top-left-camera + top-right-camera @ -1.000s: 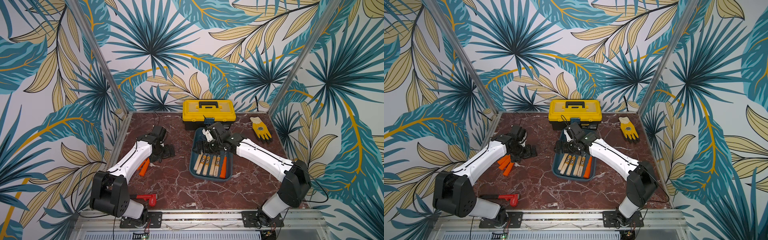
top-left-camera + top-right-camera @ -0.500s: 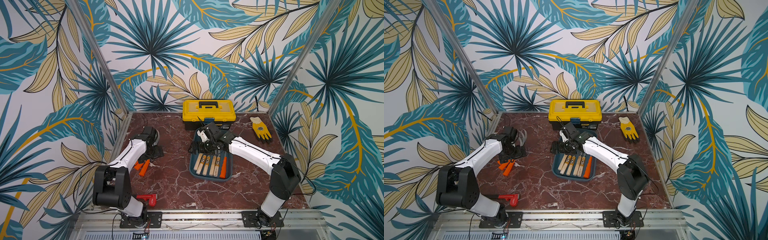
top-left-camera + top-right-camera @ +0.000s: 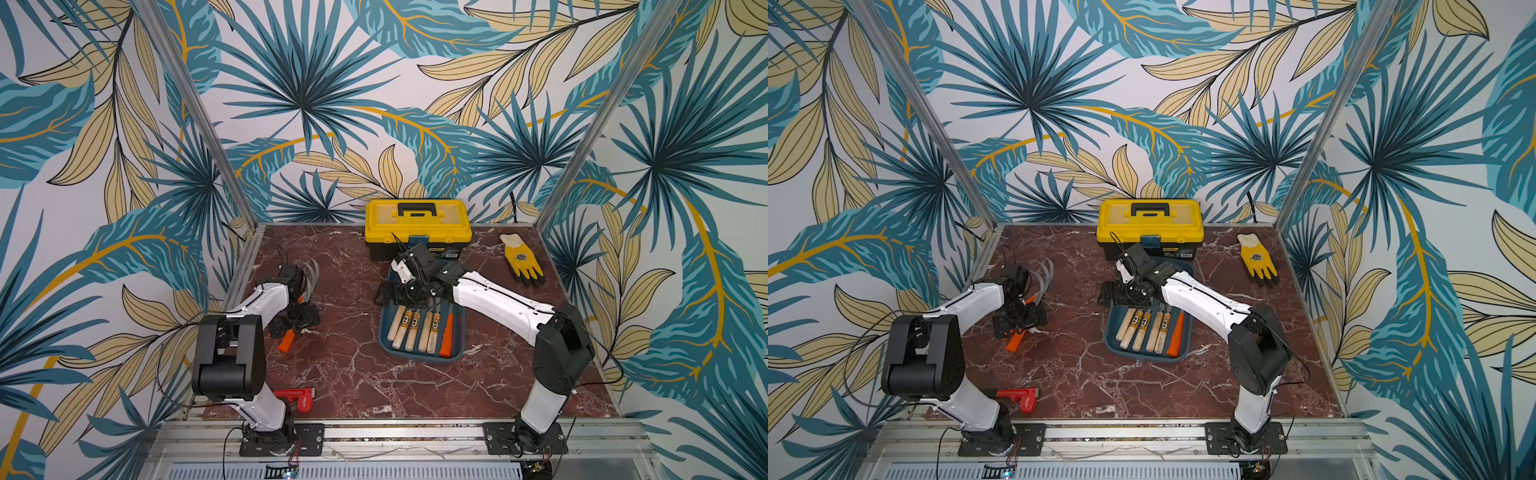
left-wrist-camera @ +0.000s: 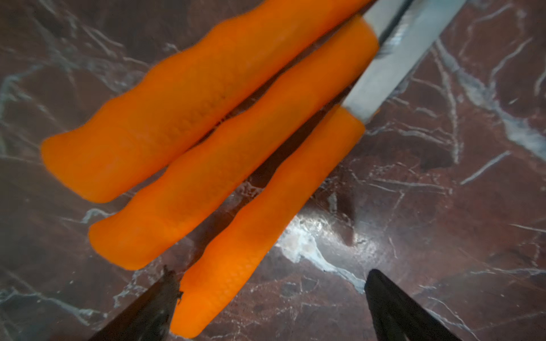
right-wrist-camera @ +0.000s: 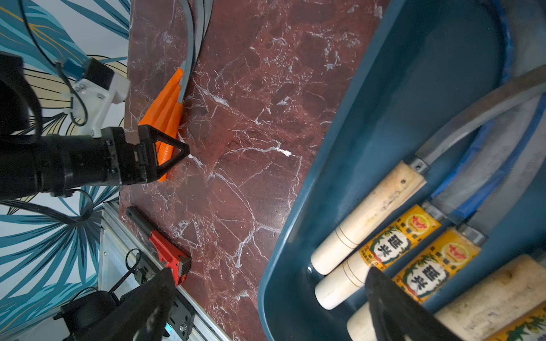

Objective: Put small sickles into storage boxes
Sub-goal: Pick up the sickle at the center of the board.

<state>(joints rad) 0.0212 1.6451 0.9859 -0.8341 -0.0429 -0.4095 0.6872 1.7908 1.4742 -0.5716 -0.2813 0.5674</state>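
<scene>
Six sickles (image 3: pixel 415 328) lie in your teal tray (image 3: pixel 456 349), frame centre.
Left gripper (image 4: pixel 271 283), jaws spread, sits at three orange-handled sickles (image 4: pixel 206 165) centre-left on the worktop (image 3: pixel 365 374); right gripper (image 5: pixel 270 274) seems empty, jaws apart.

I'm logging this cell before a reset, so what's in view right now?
wooden-handled sickles: five, pale handles, side by side in the tray
orange-handled sickle: one, in the tray, beside the wooden ones
loose sickles: three, orange handles, together on the table's left side
tray: one, dark teal, mid-table
toolbox: one, yellow and black, at the back wall
glove: one, yellow, back right
clamp-like tool: one, red, front left
table: one, red-brown marble
left fingers: black, open, over the loose sickles' handles
right fingers: black, open, over the tray's left side, towards its far end
</scene>
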